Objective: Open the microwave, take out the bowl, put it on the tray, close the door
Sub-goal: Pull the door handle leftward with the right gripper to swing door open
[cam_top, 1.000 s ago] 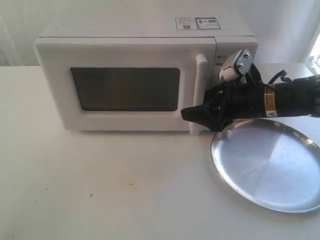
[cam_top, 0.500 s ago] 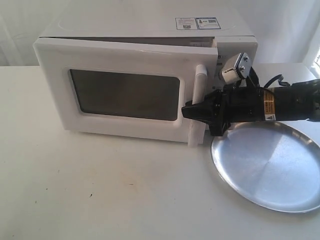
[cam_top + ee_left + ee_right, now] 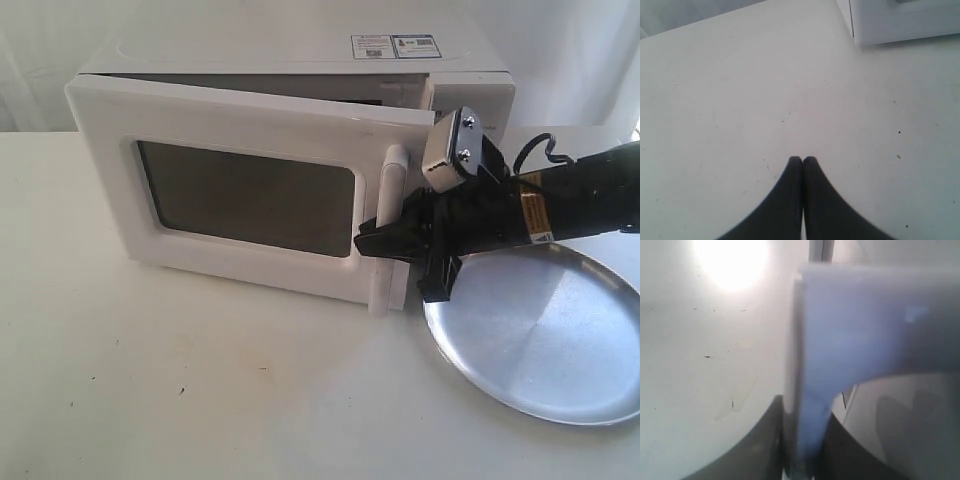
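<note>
Clamping the white bar handle [image 3: 392, 170], the right gripper [image 3: 372, 242] holds the door [image 3: 240, 190], which stands ajar from the microwave [image 3: 300, 55]. The tray [image 3: 540, 340] lies on the table [image 3: 200, 400] just beside the microwave, below that arm. The left gripper [image 3: 802, 160] hangs pinched together above the table.

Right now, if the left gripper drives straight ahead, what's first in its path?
Probably the bare table. The left gripper points past the microwave corner, not at it. Depth is unclear.
</note>
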You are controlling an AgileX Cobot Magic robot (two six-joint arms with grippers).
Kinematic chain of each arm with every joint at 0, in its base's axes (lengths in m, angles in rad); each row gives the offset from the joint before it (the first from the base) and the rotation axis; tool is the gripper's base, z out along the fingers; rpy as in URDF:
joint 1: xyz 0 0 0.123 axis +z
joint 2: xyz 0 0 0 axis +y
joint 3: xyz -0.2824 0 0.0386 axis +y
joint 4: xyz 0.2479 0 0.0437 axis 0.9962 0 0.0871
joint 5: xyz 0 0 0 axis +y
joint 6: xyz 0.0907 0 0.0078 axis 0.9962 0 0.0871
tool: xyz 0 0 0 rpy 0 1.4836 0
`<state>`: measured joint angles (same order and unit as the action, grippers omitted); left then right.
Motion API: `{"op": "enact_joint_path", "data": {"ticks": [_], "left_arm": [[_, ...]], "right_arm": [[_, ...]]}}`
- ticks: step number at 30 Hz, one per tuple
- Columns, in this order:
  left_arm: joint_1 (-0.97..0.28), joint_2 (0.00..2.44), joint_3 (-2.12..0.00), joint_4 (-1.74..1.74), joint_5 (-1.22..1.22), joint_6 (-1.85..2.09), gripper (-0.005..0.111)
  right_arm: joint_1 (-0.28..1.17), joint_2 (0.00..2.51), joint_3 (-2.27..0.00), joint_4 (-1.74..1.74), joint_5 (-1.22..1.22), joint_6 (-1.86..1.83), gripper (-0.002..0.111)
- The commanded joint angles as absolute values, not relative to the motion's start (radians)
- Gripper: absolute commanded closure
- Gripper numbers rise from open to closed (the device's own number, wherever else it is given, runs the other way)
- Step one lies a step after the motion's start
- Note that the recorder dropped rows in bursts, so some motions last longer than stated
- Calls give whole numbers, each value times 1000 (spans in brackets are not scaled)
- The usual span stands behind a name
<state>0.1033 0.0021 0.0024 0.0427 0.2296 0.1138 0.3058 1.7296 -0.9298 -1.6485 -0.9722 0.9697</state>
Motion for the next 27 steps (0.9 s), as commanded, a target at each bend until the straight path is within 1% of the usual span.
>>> {"op": "enact_joint_path", "data": {"ticks": [1,4,6,11,13,15,27], "left_arm": [[96,0,0,35,232,109,107],[96,0,0,35,232,109,107],[96,0,0,35,232,109,107],[96,0,0,35,232,109,107],[96,0,0,35,232,109,107],[96,0,0,35,232,109,107],[96,0,0,35,232,109,107]], "right_arm": [[416,1645,-952,-1524,-1221,1117,108],[464,1607,-952,-1572,-1221,1191,108],[485,1589,-952,-1600,-1221,1201,105],[493,1562,-952,-1664,-1221,1236,89],[493,1548,-952,-1744,-1221,1272,83],[491,1535,-941,-1744,-1202,1326,82],[487,1499,-918,-1744,-1197,1410,82]]}}
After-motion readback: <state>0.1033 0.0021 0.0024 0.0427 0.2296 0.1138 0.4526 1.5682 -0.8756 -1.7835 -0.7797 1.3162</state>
